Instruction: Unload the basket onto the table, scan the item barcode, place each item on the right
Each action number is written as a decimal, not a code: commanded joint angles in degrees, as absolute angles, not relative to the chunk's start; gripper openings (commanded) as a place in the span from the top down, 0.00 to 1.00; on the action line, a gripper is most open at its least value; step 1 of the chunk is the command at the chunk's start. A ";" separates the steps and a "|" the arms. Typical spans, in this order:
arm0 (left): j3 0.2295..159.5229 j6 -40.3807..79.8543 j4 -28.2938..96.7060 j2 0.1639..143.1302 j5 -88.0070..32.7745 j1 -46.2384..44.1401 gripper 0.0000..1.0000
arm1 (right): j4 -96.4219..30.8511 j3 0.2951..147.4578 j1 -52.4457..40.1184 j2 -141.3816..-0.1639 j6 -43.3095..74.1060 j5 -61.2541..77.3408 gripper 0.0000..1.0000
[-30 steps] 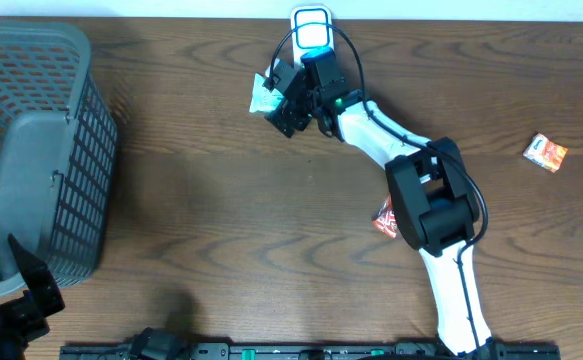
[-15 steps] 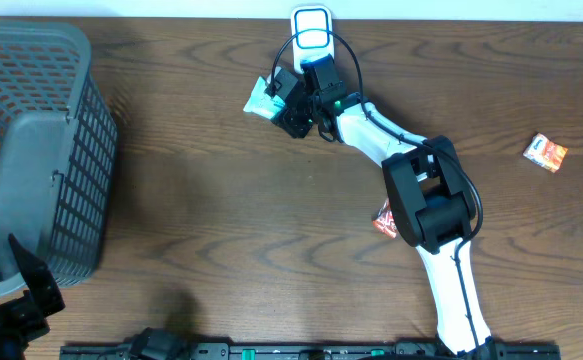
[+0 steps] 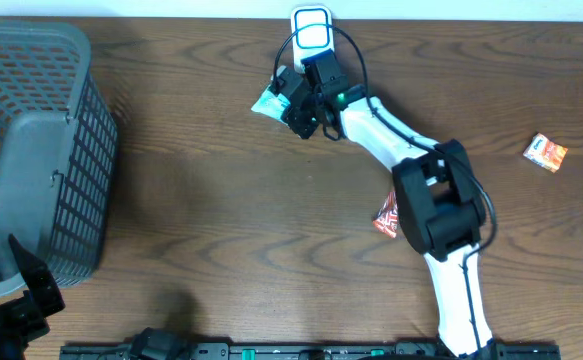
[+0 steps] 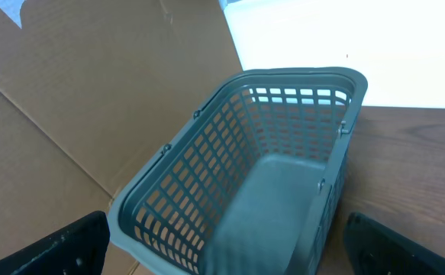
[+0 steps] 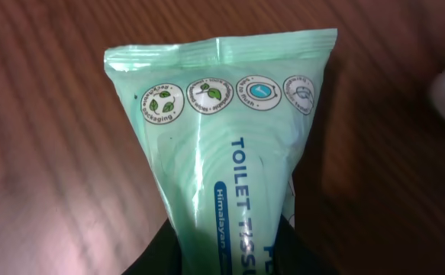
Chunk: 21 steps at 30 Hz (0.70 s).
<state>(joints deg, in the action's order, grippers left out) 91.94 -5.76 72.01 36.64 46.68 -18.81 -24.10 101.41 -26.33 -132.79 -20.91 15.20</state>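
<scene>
The item is a pale green pack of toilet tissue point(image 3: 267, 100) lying at the far middle of the wooden table. In the right wrist view the pack point(image 5: 230, 145) fills the frame, its sealed end pointing away, and no barcode shows on this face. My right gripper point(image 3: 289, 102) is shut on the pack's near end, and the dark fingers point(image 5: 157, 256) pinch it from both sides. A white device with a blue-lit face point(image 3: 312, 25) stands just behind the gripper at the table's far edge. My left gripper point(image 3: 16, 300) stays open at the front left, holding nothing.
A grey plastic basket point(image 3: 31, 150) stands at the left, seen empty in the left wrist view point(image 4: 283, 153). An orange packet point(image 3: 546, 152) lies at the far right. A red packet point(image 3: 385, 218) lies partly under the right arm.
The right gripper's jaws have closed onto the green tissue pack, and the pack has shifted slightly toward the gripper. The left arm has not moved.
</scene>
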 commanded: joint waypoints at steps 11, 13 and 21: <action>92.09 -5.06 72.03 36.69 47.00 -18.61 0.02 | -59.53 101.67 -19.35 -110.56 -18.24 -7.70 0.99; 92.09 -5.06 72.03 36.69 47.00 -18.61 0.02 | -63.35 101.67 -16.99 -110.10 -14.94 -10.13 0.99; 92.09 -5.06 72.03 36.69 47.00 -18.61 0.02 | -69.78 98.19 -0.38 -110.28 -2.26 -14.94 0.99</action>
